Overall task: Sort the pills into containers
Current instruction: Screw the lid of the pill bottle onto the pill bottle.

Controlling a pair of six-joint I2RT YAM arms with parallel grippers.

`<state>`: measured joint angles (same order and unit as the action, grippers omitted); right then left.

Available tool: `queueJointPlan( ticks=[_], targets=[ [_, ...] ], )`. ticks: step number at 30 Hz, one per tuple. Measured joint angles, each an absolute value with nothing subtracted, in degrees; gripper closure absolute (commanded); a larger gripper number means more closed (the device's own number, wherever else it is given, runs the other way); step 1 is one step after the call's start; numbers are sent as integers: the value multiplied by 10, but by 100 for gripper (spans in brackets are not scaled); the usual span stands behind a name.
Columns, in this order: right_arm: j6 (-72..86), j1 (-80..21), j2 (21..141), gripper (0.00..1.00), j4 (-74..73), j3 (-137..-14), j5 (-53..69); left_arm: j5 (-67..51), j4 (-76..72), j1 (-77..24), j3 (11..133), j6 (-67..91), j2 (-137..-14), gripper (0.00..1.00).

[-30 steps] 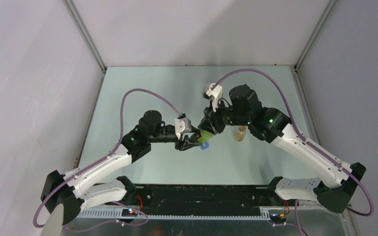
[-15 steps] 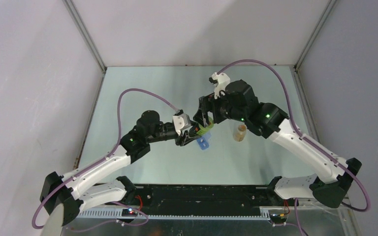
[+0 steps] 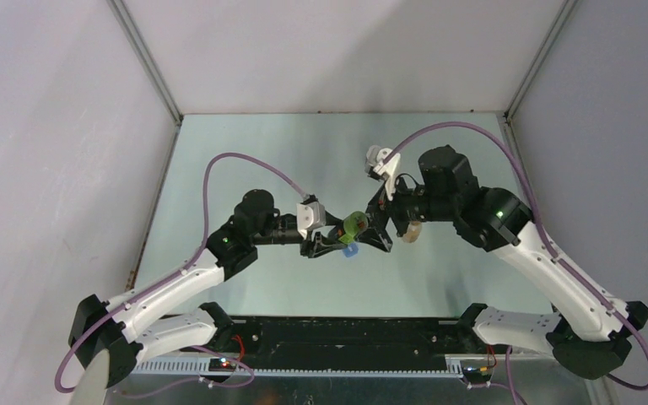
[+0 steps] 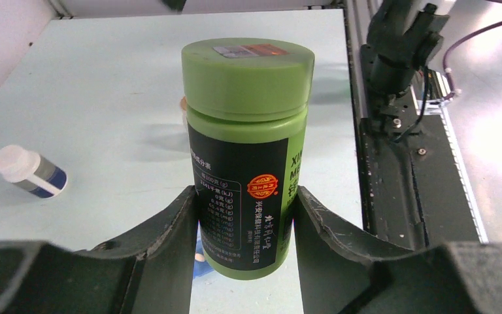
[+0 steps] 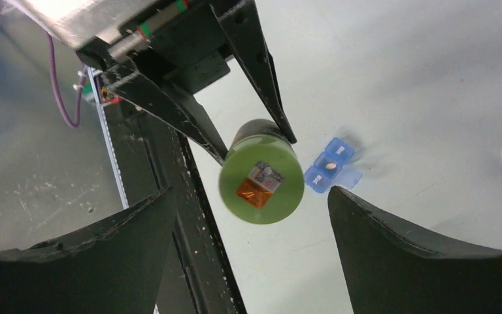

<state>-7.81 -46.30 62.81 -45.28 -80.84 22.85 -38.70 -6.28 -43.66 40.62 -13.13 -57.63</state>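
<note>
Green bottle (image 4: 248, 163) held above the worktop (image 4: 104, 78), cap end aimed at the right arm.

Its long axis runs out from the left end effector (image 4: 247, 196), which pinches the lower body from both sides, and its flat lid squarely faces the right wrist camera. The bottle is green with a black label, a red-orange round seal and an orange-and-silver sticker on the lid. The right end effector (image 5: 251, 192) is spread wide in front of the lid, not touching it. Below lies an open blue pill box (image 5: 330, 163) holding one pale pill (image 5: 330, 166). A white-capped vial (image 4: 27, 171) stands upright well apart, and an amber bottle (image 3: 411, 228) sits by the right arm.
</note>
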Motion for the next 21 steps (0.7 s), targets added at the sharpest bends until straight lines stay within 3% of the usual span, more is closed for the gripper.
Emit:
queueJointPlan(
  ticks=[3,10,21],
  targets=[
    [-99,-463,648,15,-473,-808,234,-411,-62,-437,406,-132,-577,100],
    [-100,-464,684,49,-494,-808,235,-426,-51,-435,406,-136,-583,100],
    [51,-472,693,82,-465,-808,144,-361,-56,-437,407,-129,-587,100]
  ],
)
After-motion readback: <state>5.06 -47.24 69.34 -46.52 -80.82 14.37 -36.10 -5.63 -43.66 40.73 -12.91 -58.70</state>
